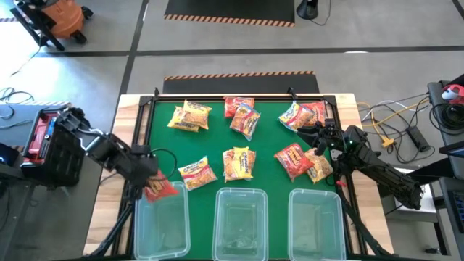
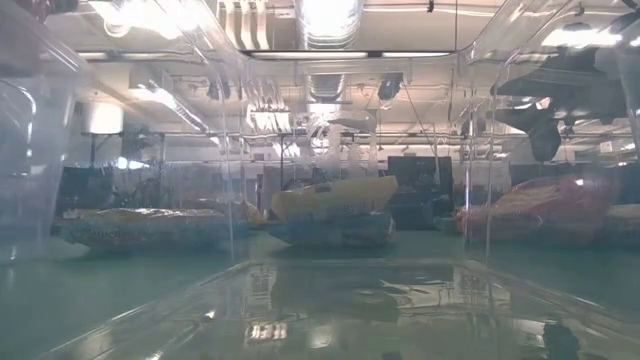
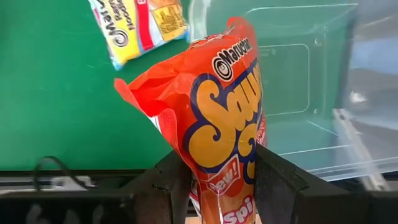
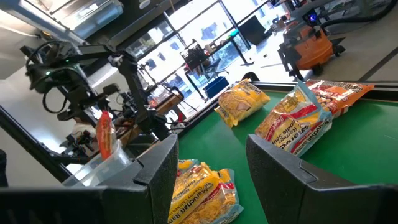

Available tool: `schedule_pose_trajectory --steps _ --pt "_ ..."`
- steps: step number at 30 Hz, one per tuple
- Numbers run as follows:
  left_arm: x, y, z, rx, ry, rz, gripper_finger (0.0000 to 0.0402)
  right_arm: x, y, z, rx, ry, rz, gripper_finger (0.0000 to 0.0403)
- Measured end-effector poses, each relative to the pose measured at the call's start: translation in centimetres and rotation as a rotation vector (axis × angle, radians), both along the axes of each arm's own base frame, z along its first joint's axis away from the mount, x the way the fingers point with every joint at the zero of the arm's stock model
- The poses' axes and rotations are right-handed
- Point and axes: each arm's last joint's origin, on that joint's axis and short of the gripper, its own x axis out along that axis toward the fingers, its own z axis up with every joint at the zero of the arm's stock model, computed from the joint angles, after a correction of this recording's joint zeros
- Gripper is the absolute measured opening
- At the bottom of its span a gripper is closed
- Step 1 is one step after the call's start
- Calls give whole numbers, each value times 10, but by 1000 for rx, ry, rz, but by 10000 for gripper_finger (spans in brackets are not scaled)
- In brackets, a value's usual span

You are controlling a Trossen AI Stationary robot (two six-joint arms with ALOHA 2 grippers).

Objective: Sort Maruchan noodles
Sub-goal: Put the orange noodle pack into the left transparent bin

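Note:
Several Maruchan packets in yellow and red wrappers lie flat on the green mat: yellow ones (image 1: 190, 116) (image 1: 197, 172) (image 1: 239, 163), a pile (image 1: 243, 114), more at the right (image 1: 303, 114) (image 1: 292, 159). My left gripper (image 1: 154, 185) is shut on a red-orange packet (image 1: 162, 190) at the far edge of the left tub (image 1: 161, 225). My right gripper (image 1: 319, 141) hovers open above the right-hand packets, nothing between its fingers (image 4: 211, 168). My left gripper pinches the red-orange packet (image 3: 221, 137) between its two fingers (image 3: 168, 180), across the packet's width near one end (image 3: 224, 186). The rest of the packet reaches out past the fingertips, its wrapper crumpled. It is lifted clear of the mat, above the left tub's far rim (image 1: 156, 197).
Three clear tubs stand in a row along the near edge: left, middle (image 1: 241, 196) and right (image 1: 317, 194). A raised frame (image 1: 217, 96) bounds the mat's far side. Cables and gear lie off the table to the right (image 1: 406, 134).

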Motion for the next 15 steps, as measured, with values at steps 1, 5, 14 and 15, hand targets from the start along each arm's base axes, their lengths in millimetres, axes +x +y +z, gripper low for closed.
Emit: schedule_pose_trajectory --steps 1,5,14,15 --pt "0 -2 1 10 1 -4 123 0 0 0 0 0 0 178" --pt "0 -9 0 25 5 -22 123 0 0 0 0 0 0 178" --pt "9 -25 -10 114 18 -29 123 0 0 0 0 0 0 178" --pt "11 -27 -12 127 22 -19 123 0 0 0 0 0 0 178"
